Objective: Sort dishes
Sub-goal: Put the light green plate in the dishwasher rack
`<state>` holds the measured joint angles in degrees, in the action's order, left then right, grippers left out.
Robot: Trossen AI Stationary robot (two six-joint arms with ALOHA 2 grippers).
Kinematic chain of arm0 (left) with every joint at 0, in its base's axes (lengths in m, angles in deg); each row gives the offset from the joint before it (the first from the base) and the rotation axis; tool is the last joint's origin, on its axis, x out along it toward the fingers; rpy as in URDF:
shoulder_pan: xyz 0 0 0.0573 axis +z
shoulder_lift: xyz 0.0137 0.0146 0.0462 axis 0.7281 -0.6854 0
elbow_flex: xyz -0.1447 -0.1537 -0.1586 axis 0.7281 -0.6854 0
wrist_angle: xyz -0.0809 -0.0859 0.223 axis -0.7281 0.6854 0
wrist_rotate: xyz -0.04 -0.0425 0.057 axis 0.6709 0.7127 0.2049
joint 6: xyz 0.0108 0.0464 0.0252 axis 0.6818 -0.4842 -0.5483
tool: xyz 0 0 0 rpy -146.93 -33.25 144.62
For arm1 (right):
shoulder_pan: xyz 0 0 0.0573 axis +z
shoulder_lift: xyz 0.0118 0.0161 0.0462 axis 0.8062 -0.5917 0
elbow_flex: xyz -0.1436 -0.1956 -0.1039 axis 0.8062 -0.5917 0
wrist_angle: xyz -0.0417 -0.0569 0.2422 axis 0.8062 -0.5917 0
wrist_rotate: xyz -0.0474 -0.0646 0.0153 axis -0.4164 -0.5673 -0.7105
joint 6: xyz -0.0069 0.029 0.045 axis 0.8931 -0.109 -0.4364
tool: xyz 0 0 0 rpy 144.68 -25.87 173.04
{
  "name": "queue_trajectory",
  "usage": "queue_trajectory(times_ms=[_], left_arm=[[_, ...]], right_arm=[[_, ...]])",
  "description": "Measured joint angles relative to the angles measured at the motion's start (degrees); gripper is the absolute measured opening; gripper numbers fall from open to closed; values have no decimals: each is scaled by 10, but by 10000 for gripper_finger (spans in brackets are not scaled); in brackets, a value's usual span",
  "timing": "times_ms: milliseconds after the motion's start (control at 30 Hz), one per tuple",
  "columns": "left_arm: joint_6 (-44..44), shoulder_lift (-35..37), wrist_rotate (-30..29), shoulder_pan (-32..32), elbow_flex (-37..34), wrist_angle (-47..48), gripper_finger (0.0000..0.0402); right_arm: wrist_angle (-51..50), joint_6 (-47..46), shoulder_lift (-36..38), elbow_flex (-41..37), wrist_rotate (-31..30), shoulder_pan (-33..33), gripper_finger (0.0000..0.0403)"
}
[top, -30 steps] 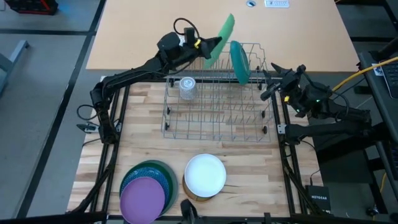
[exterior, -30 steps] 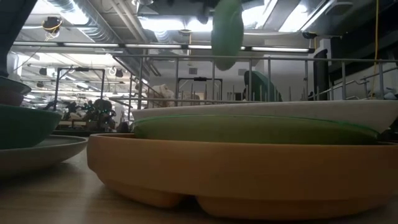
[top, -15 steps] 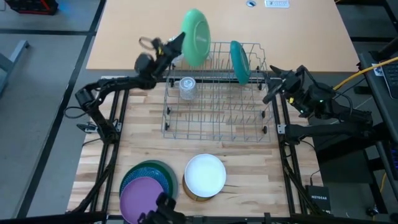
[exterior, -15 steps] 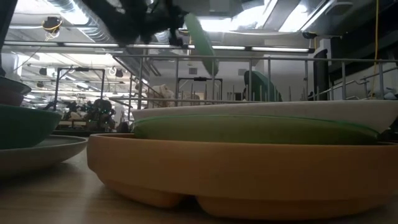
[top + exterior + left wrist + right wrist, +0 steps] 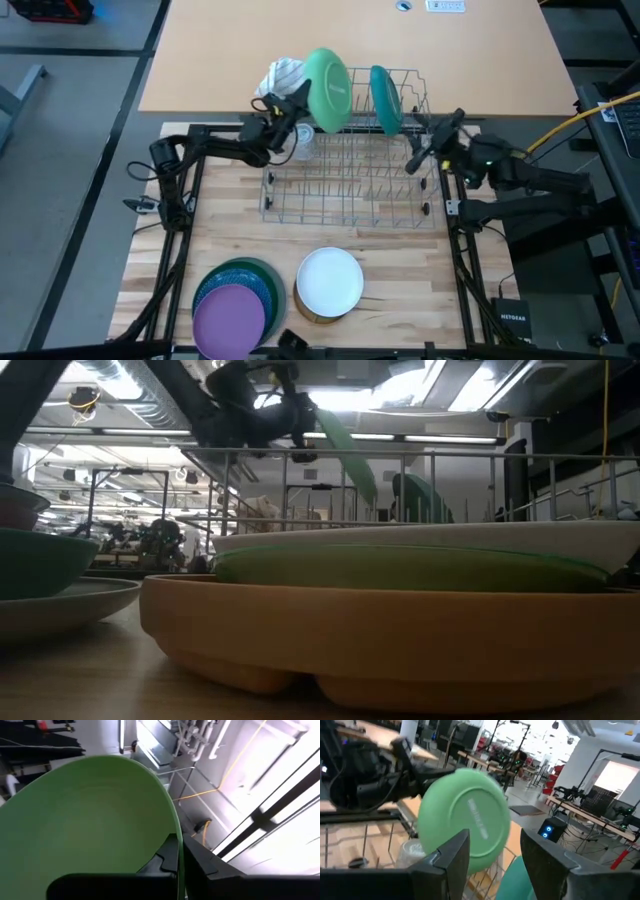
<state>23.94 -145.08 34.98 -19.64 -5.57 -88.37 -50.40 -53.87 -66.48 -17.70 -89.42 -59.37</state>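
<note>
My left gripper (image 5: pixel 302 101) is shut on a light green plate (image 5: pixel 328 76), held above the far left part of the wire dish rack (image 5: pixel 350 175). In the low view this plate (image 5: pixel 350 455) slants above the rack's top rail. A teal plate (image 5: pixel 384 98) stands on edge in the rack's far slots. My right gripper (image 5: pixel 420 150) is open beside the rack's right end, touching nothing; its wrist view shows the green plate's underside (image 5: pixel 470 820). Near the front edge lie a purple-topped stack (image 5: pixel 235 305) and a white plate (image 5: pixel 330 280) on a tan dish. My left gripper pinches the green plate by its rim (image 5: pixel 176 851), one finger on the hollow face (image 5: pixel 162 862) and one on the back (image 5: pixel 200 865). It comes slanting upward from the table's left. The plate is lifted clear, on edge and tilted above the rack.
A small clear glass (image 5: pixel 300 140) stands upside down at the rack's left side, about midway between front and back, just below the held plate. A striped white cloth (image 5: pixel 283 75) lies behind the rack. In the low view the tan dish (image 5: pixel 380 630) fills the foreground.
My left gripper has swung the green plate toward the table's left, then back toward the rack and downward. The plate has turned from edge-on to showing its face from above, and sits lower over the rack's far left. My right gripper has edged toward the rack.
</note>
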Motion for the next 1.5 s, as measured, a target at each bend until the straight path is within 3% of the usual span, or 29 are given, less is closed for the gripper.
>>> queue_trajectory(times_ms=[533,1500], left_arm=[[65,-138,-40,-16,166,40,0],[77,-139,-82,-2,172,202,0]], right_arm=[[-2,2,-19,0,-18,0,179],[-30,3,-15,0,-28,0,179]])
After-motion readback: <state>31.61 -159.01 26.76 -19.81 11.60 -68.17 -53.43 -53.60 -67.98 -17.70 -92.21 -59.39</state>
